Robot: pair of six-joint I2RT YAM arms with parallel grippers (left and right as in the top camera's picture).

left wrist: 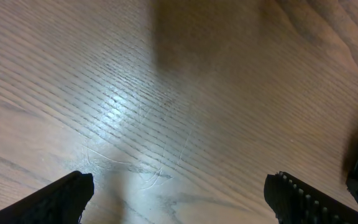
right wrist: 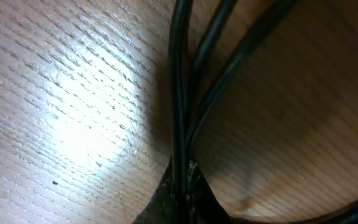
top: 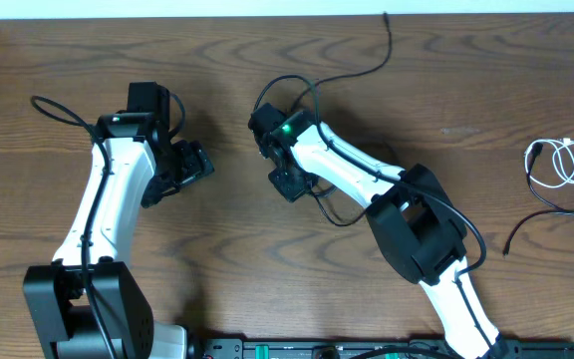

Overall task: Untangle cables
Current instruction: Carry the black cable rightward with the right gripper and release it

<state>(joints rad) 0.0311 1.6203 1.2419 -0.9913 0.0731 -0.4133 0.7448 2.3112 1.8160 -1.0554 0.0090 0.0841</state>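
Brown wood-grain table (top: 227,249) across the whole scene; narrow white strip (top: 217,8) along the far edge; bright glare patch (left wrist: 120,106) on the grain.

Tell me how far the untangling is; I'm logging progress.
Looks done: white cable lies coiled far right, away from the arms. In hand: right end effector pinches several black cords. Left to do: separating them; left end effector is open and empty.

black cables (right wrist: 179,93): blurred, cut at top | left tool (left wrist: 179,190): fingertips cut off below
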